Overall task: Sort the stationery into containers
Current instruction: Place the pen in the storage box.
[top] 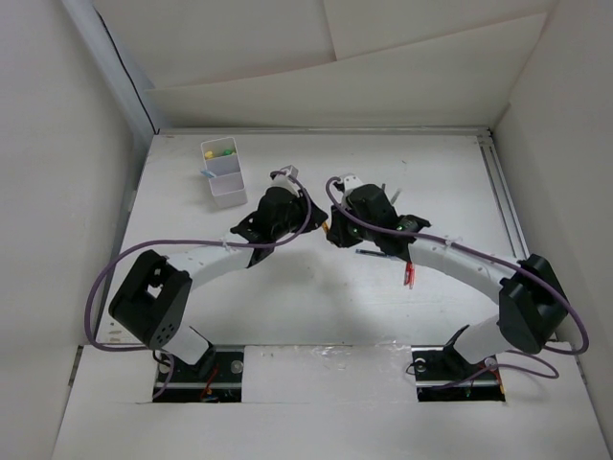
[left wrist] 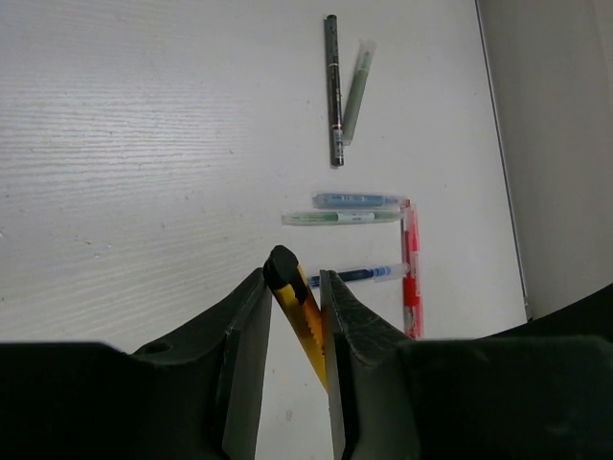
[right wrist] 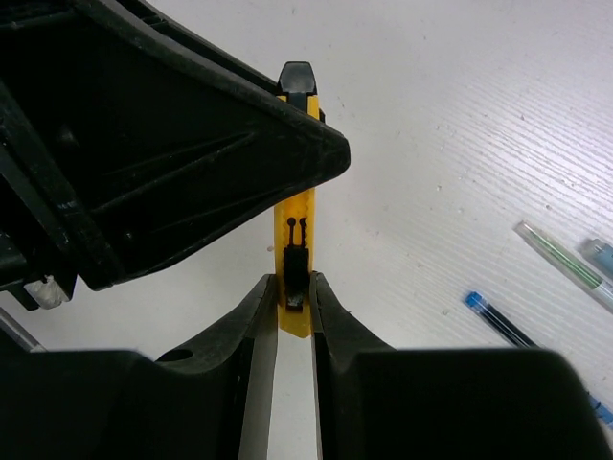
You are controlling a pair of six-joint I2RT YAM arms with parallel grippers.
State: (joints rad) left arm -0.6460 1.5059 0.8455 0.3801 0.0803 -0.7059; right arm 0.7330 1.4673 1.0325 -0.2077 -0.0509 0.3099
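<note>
Likely step: mid-air handover; right pincer (right wrist: 293,286) clenched on yellow cutter (right wrist: 296,216); left pincer (left wrist: 291,280) straddles its black end, firm grip cannot tell. Next probably: left clamps, right releases, carry to box (top: 228,192) beyond left pincer.

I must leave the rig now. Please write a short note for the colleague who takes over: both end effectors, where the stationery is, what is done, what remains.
Left end effector: shut on the yellow cutter, near its black tip.
Right end effector: shut on the same cutter's other end, so both hold it; this looks like a handover.
Box: yellow and green pieces lie in its far compartment.
On the table: black pen, grey-green pen, light blue pen, green pen, dark blue pen, red pen.
Done: the small pieces are boxed. Left: the cutter and all six pens.
</note>
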